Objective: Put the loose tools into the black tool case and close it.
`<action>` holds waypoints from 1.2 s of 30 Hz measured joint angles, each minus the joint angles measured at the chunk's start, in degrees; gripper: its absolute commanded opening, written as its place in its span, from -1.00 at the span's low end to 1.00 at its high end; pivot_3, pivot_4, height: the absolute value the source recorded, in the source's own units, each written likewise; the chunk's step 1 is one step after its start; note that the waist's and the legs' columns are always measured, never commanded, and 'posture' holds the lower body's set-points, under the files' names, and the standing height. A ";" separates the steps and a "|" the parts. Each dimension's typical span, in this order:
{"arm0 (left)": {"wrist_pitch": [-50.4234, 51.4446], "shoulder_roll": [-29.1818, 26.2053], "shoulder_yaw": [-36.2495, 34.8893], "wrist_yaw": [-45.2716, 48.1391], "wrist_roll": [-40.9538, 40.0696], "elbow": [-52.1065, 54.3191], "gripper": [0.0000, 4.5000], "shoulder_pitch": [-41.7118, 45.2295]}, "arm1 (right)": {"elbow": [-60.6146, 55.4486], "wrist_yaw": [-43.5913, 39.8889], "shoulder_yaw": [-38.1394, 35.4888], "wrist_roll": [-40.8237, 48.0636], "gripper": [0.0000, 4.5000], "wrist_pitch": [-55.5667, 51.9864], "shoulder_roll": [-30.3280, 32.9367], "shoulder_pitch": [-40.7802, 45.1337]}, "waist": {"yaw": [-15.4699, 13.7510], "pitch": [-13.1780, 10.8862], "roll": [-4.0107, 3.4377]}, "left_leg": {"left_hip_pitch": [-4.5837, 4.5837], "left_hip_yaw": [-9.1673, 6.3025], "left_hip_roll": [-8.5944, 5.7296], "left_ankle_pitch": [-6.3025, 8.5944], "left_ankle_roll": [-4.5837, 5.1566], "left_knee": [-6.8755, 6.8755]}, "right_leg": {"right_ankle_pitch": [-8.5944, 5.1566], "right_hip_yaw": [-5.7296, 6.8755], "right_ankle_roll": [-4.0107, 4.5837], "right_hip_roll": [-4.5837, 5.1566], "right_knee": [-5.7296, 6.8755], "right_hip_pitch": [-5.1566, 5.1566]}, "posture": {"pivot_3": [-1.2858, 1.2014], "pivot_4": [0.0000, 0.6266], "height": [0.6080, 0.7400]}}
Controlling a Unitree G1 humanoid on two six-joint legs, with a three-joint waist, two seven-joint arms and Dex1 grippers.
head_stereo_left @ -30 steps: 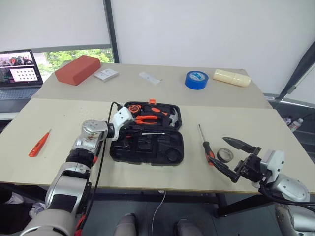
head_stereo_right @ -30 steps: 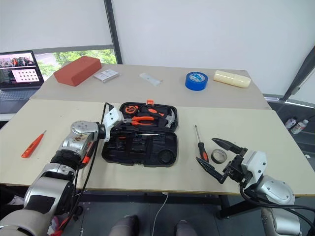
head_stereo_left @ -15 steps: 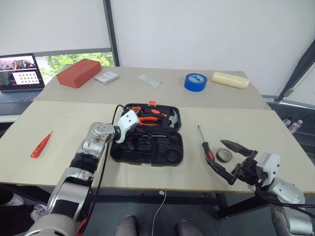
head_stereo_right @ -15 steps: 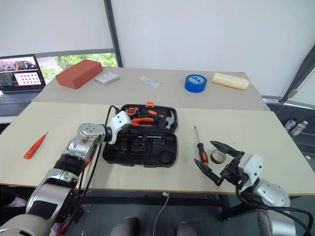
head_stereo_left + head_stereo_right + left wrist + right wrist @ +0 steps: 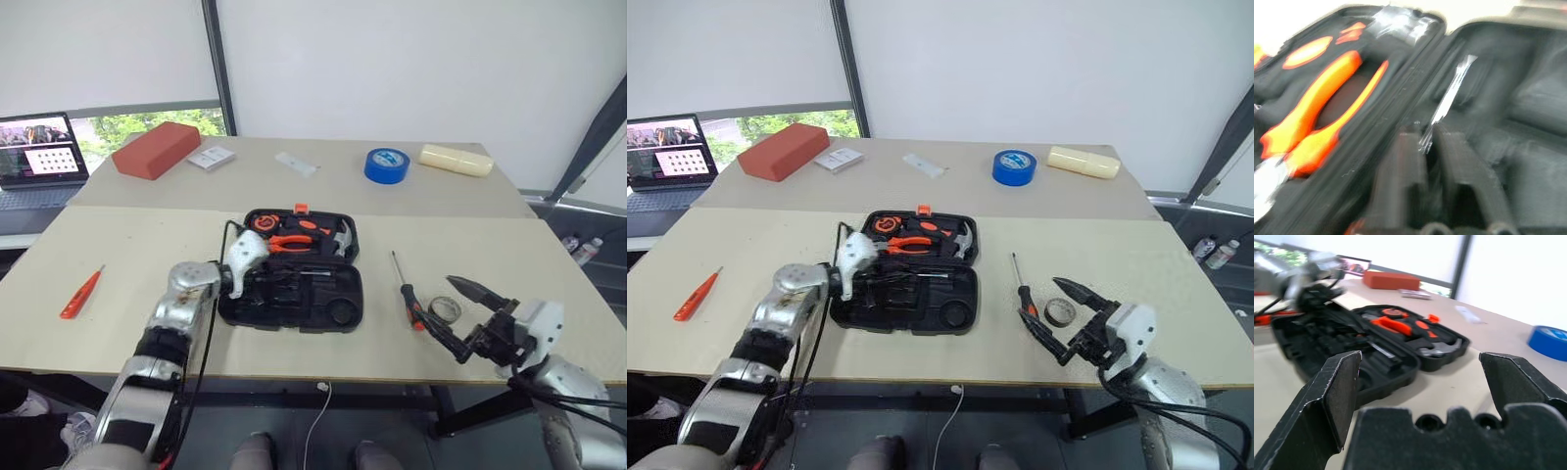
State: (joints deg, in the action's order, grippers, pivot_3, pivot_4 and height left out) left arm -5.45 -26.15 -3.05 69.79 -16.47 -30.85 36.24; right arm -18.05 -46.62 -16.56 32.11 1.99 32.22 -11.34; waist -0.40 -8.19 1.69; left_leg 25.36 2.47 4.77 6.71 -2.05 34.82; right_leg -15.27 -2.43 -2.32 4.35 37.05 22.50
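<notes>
The black tool case (image 5: 292, 284) lies open mid-worktop (image 5: 118, 323). The left pincer (image 5: 1422, 183) sits at its left edge, fingers slightly parted. The right pincer (image 5: 460, 318) hangs wide apart near the front edge, beside a screwdriver (image 5: 406, 290) and small tape roll (image 5: 446, 309). An orange screwdriver (image 5: 80, 293) lies well left.

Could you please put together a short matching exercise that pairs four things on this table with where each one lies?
Things:
1. all-orange screwdriver
2. small dark tape roll
3. blue tape roll
4. orange-handled pliers

Places:
A. inside the open black tool case
B. on the far table, beside a cream block
C. alone near the table's left edge
D. right of the case, beside a black-handled screwdriver, in front of the right gripper

Pairs: 1-C, 2-D, 3-B, 4-A
</notes>
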 measured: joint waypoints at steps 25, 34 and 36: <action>10.04 -13.53 -13.73 1.85 -19.68 41.83 0.98 -38.49 | -14.78 27.43 3.93 14.84 1.00 -65.83 15.42 24.89 | 1.46 -0.04 0.07 | 0.14 0.71 0.01 0.34 -0.26 -0.06 | -0.20 0.09 0.12 0.71 -0.20 0.67 | 0.03 -0.52 1.00; 11.68 -12.68 -11.59 -0.32 -19.56 44.41 0.98 -39.15 | -1.36 31.74 22.67 6.87 1.00 -79.42 12.31 41.88 | 0.44 -0.04 0.18 | 1.07 0.71 -0.10 0.58 0.72 0.06 | -0.14 0.05 -0.26 0.63 -0.26 1.19 | 0.03 -0.52 1.00; 11.69 -12.68 -11.58 -0.74 -19.54 45.02 0.98 -39.36 | 0.37 32.08 24.36 4.62 1.00 -80.20 12.10 42.98 | 0.47 -0.04 0.18 | 1.07 0.71 -0.09 0.58 0.73 0.05 | -0.15 0.06 -0.27 0.61 -0.23 1.22 | 0.03 -0.52 1.00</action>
State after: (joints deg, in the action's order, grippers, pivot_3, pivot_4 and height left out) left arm 6.24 -38.83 -14.63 69.05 -36.00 14.17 -3.12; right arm -17.68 -14.54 7.80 36.73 -78.21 44.32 31.64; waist 0.08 -8.23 1.87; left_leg 26.44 3.18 4.68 7.29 -1.32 34.87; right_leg -15.41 -2.37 -2.59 4.96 36.83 23.72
